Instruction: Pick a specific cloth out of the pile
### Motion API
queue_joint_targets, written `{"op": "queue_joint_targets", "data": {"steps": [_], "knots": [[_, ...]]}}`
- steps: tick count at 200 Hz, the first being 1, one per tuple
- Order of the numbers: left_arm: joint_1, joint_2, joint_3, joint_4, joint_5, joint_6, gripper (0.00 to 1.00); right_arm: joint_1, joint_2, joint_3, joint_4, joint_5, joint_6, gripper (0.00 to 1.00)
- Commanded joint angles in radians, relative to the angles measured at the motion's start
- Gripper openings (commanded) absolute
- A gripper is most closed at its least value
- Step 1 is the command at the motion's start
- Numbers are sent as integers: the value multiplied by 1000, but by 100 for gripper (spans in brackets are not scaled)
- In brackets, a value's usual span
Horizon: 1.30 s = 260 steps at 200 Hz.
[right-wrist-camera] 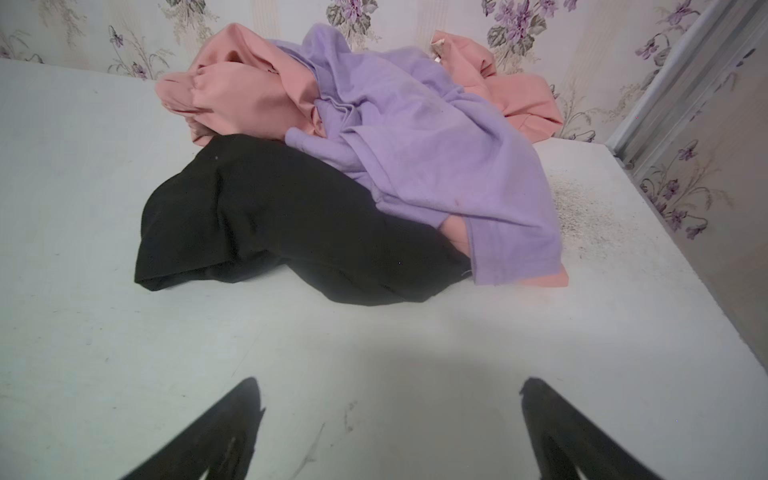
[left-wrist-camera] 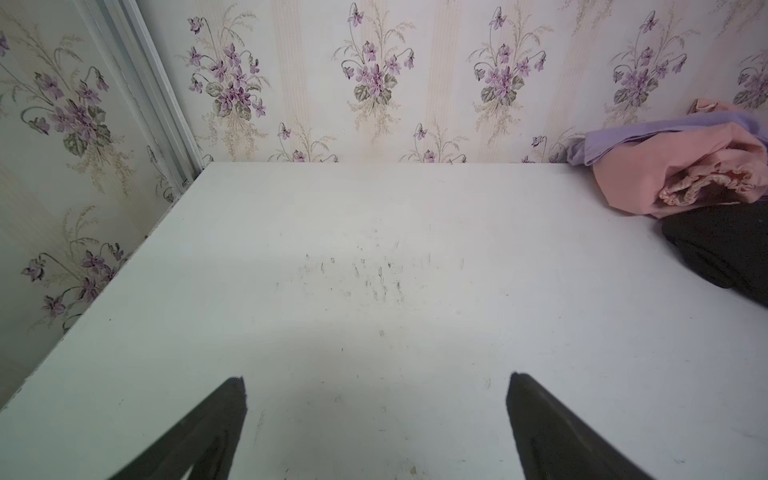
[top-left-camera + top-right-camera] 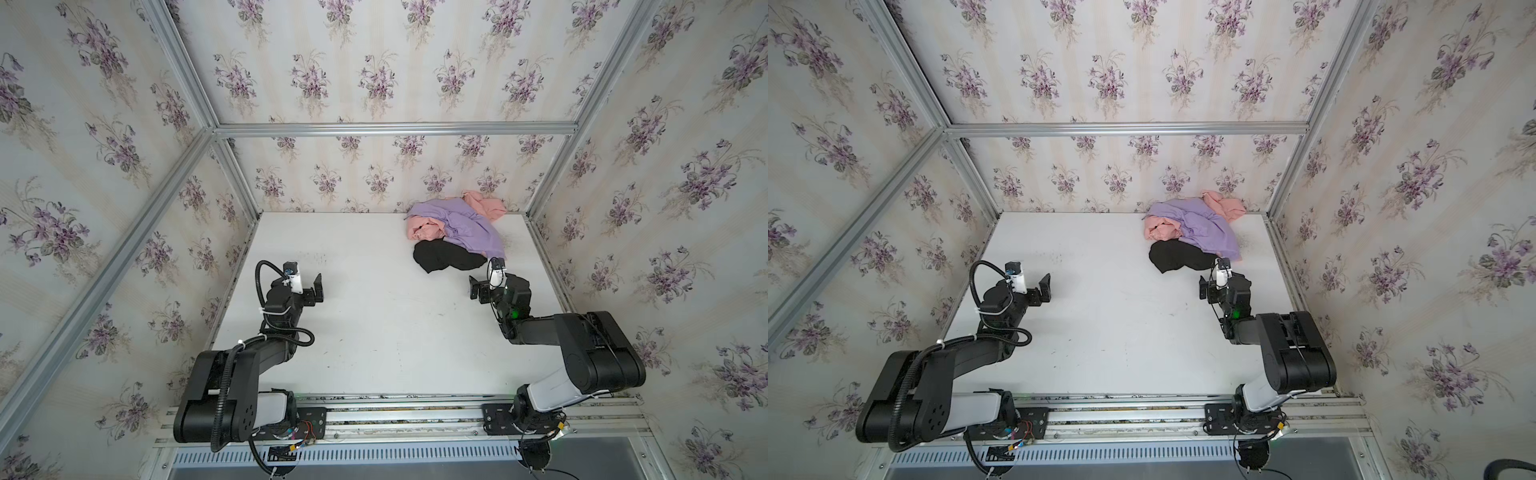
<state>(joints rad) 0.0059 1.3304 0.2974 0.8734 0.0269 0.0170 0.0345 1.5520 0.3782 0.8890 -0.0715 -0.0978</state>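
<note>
Half the black cloth [image 1: 274,216] hides under the lilac garment [image 1: 436,137] — cord unseen

crumpled black cloth [image 1: 286,220] lies at the pile's [image 1: 415,124] near edge, partly under lilac fabric

count: 3 garments in one pile [image 3: 455,230] – 1 black cloth [image 3: 446,256], 1 lilac garment [image 3: 469,226], 1 salmon-pink garment [image 3: 486,203]; 2 arms, 2 claws, 1 tabletop [image 3: 374,324]
</note>
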Motion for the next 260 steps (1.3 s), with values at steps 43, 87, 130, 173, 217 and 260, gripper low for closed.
{"op": "queue_joint_targets", "data": {"steps": [43,87,130,173,217,260], "knots": [[3,6,12,22,-4,0,100,-12,-1,6,30,-49,-3,100],[5,7,14,21,-1,-1,100,-13,-1,6,31,-51,-3,100],[5,7,14,19,-2,-2,100,-16,-1,4,31,-57,-2,100],[5,7,14,19,-1,-2,100,-19,-4,0,39,-62,0,100],[5,6,14,19,1,-3,100,-19,-7,-6,47,-63,1,100],[5,-1,5,27,7,0,100,-21,-9,-12,55,-46,10,100]]}}
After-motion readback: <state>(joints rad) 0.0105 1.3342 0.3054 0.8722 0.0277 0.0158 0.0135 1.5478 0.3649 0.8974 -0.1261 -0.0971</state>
